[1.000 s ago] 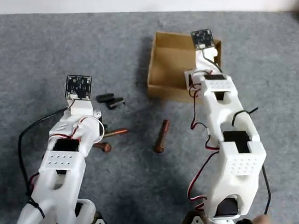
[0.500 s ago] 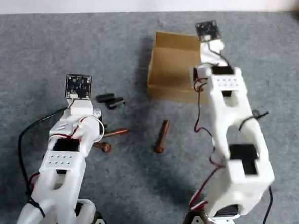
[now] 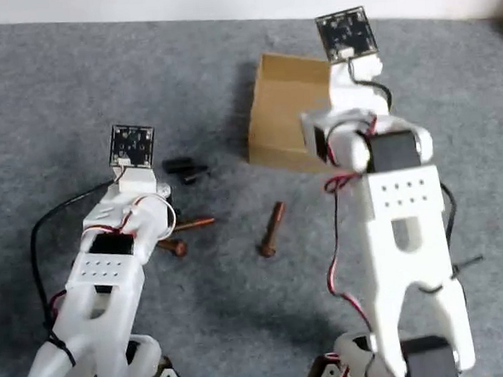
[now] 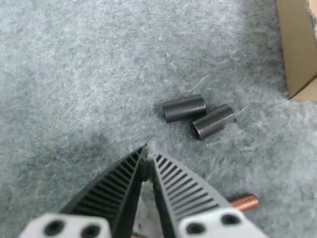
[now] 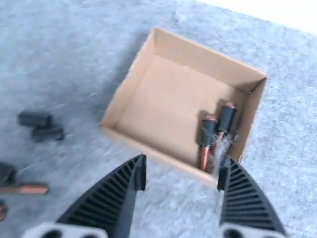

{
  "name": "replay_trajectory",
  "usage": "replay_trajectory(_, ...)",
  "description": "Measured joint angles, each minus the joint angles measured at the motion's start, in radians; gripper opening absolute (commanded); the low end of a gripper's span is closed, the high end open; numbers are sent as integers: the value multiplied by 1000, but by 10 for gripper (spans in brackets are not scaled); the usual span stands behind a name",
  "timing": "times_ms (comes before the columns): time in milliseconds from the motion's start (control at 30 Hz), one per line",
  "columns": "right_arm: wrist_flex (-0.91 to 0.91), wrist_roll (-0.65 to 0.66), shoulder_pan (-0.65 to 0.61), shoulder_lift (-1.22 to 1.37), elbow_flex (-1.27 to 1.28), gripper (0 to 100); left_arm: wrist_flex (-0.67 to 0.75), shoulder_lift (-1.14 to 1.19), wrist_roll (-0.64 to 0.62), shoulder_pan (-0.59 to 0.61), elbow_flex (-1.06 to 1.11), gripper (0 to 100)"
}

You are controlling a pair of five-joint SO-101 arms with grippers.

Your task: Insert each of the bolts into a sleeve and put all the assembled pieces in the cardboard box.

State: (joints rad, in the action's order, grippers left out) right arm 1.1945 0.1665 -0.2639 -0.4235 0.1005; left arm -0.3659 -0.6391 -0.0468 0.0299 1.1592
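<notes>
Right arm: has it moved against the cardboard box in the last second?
Yes. The right arm's wrist board has shifted from over the right side of the cardboard box to its far rim, farther from the arm's base.

1. Cardboard box [image 5: 208,49]: brown, open-topped, upright on the grey desk [image 3: 57,89]; two assembled pieces [image 5: 207,141], copper bolts in black sleeves, lie side by side against one inner wall.
2. Two black sleeves [image 4: 184,107]: empty, lying on their sides, touching at a slight angle, near the box.
3. Loose bolt [image 3: 271,228]: copper, lying flat, apart from the sleeves; two further bolts [image 3: 195,222] lie close together, partly hidden.
</notes>
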Motion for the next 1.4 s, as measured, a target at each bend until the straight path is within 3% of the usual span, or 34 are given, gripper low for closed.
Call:
replay_trajectory(133, 78, 0, -61, -115, 43, 214, 0, 0, 0, 0, 0, 7)
replay_trajectory(500, 80, -77, -127, -374, 434, 214, 0, 0, 0, 0, 0, 7)
replay_trajectory(800, -26, -77, -130, -456, 713, 214, 0, 0, 14, 0, -2, 8)
replay_trajectory(1000, -227, -77, -77, -485, 927, 214, -14, 101, 172, -63, -103, 8)
replay_trajectory(1133, -397, -77, -11, -506, 1057, 214, -149, 264, 310, -81, -298, 16)
replay_trajectory(1300, -548, -77, 72, -531, 1186, 214, -368, 496, 545, -80, -586, 131)
replay_trajectory(1400, -608, -77, 77, -542, 1231, 214, -440, 598, 655, -95, -695, 130)
